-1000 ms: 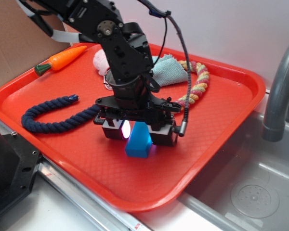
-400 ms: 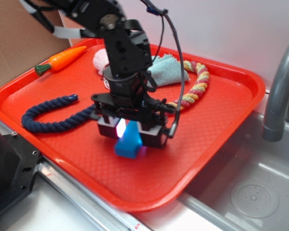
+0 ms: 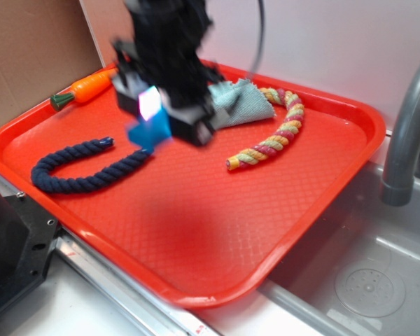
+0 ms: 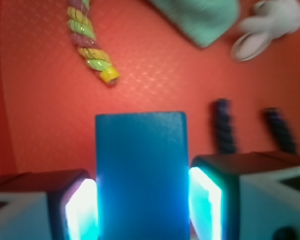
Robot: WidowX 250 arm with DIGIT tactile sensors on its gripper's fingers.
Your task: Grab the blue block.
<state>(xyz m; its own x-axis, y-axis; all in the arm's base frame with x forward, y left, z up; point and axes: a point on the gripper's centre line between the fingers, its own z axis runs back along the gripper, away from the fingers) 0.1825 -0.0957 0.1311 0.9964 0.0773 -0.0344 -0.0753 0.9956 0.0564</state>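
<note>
The blue block (image 3: 150, 132) is held between my gripper's (image 3: 159, 120) pads, lifted clear above the red tray (image 3: 322, 203). In the wrist view the block (image 4: 141, 170) fills the gap between the two glowing pads (image 4: 83, 207), and the gripper (image 4: 142, 210) is shut on it. The exterior view is motion-blurred around the arm. The dark navy rope (image 3: 84, 166) lies on the tray below and left of the block; its two strands (image 4: 225, 126) show in the wrist view.
An orange toy carrot (image 3: 87, 87) lies at the tray's back left. A teal cloth (image 3: 243, 102) and a multicoloured rope (image 3: 274, 134) lie at the back. A white plush toy (image 4: 270, 22) shows beside the cloth. A grey faucet (image 3: 404, 133) and sink (image 3: 364, 280) are on the right.
The gripper has risen and moved to the back left with the blue block in it; the block has left the tray surface. The other objects have not moved.
</note>
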